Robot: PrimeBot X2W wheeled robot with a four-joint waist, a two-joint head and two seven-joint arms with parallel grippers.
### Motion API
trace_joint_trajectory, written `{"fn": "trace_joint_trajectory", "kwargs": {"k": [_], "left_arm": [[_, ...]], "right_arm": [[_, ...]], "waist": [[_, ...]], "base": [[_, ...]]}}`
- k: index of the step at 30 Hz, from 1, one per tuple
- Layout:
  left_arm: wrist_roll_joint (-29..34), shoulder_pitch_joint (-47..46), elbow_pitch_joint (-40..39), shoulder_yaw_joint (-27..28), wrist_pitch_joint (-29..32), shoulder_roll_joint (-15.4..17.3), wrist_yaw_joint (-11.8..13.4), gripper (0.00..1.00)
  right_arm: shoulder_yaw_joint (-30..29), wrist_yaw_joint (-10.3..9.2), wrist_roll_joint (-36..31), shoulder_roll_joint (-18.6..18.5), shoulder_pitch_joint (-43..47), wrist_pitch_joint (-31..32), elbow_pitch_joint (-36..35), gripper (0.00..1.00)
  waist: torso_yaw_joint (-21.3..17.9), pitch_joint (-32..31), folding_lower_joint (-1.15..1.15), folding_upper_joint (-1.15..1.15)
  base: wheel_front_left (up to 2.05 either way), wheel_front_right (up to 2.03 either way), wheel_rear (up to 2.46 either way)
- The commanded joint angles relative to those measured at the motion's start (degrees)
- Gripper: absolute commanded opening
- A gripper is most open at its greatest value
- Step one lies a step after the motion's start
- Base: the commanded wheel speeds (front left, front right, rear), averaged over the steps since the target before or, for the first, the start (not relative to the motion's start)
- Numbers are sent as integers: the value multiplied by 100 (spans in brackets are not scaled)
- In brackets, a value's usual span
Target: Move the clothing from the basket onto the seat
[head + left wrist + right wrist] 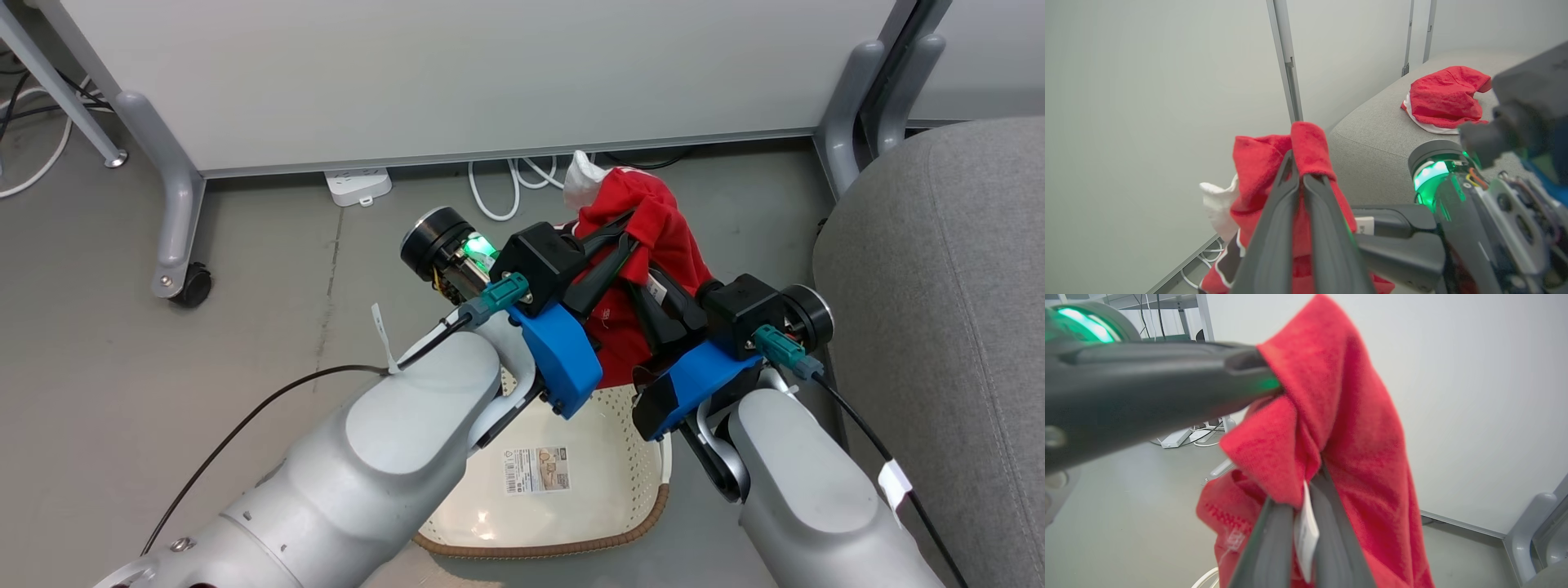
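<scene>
The clothing (657, 233) in hand is one red garment, pinched near its top by both grippers. The left gripper (625, 227) and the right gripper (653, 292) each have their jaws pressed together on a fold of it, tips close to one another, and the right one also catches a white tag (1306, 535). From those two grips the fabric hangs downward, its long axis roughly vertical, over the far edge of the basket (531, 549). Whether its hem has cleared the rim cannot be told. The seat (939, 310) lies to the robot's right of the bundle, its near edge just beyond the right arm (816, 498), which is the nearer one. Another red garment (1443, 100) lies on the seat top. The coming move likely calls for the left gripper to open.
</scene>
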Motion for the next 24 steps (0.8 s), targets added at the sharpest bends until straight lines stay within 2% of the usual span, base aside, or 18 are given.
{"fn": "trace_joint_trajectory", "kwargs": {"k": [1,5,6,24], "left_arm": [[-37,-41,-15,3,-29,7,28,0],[-32,-49,-24,-6,-29,7,36,0],[0,-67,-48,13,-29,7,55,99],[216,-75,-45,164,-28,9,78,100]], "right_arm": [[17,-2,-9,15,-53,0,9,0],[7,-2,-12,15,-72,0,11,0],[3,-2,-16,15,-77,0,13,0],[10,-2,-43,13,-111,-1,-2,0]], "waist": [[5,7,0,0],[9,22,0,0],[12,30,0,0],[-55,117,0,0]], "base": [[0,0,0],[0,0,0],[0,0,0],[0,0,0]]}}
